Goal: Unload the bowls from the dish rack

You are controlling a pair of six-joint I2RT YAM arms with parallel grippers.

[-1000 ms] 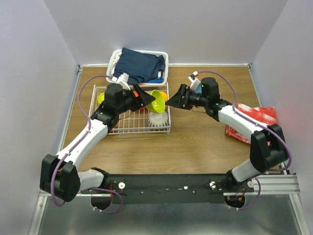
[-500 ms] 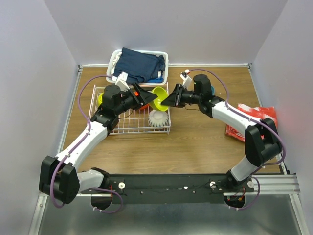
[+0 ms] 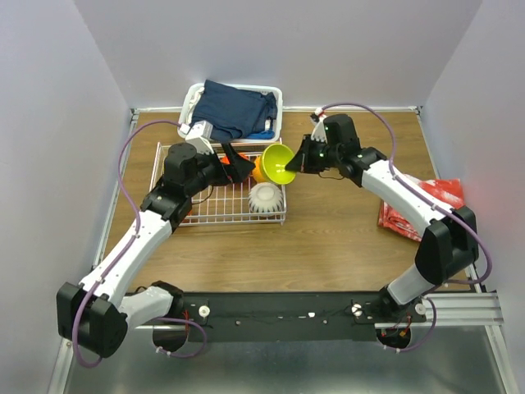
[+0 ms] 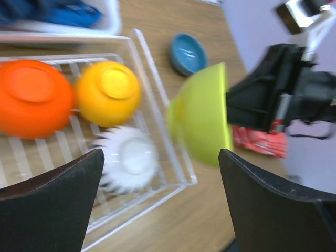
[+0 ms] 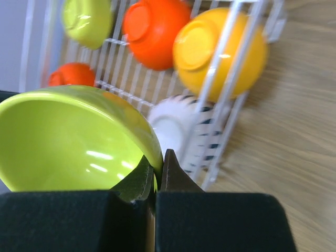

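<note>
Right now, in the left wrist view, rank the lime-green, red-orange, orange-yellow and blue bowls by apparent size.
1. lime-green bowl, lifted nearer the camera, so its lead over the next is unsure
2. red-orange bowl, partly cut by the frame edge
3. orange-yellow bowl
4. blue bowl

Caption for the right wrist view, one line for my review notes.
Right gripper shut on the rim of a lime-green bowl, the loaded dish rack behind it.
</note>
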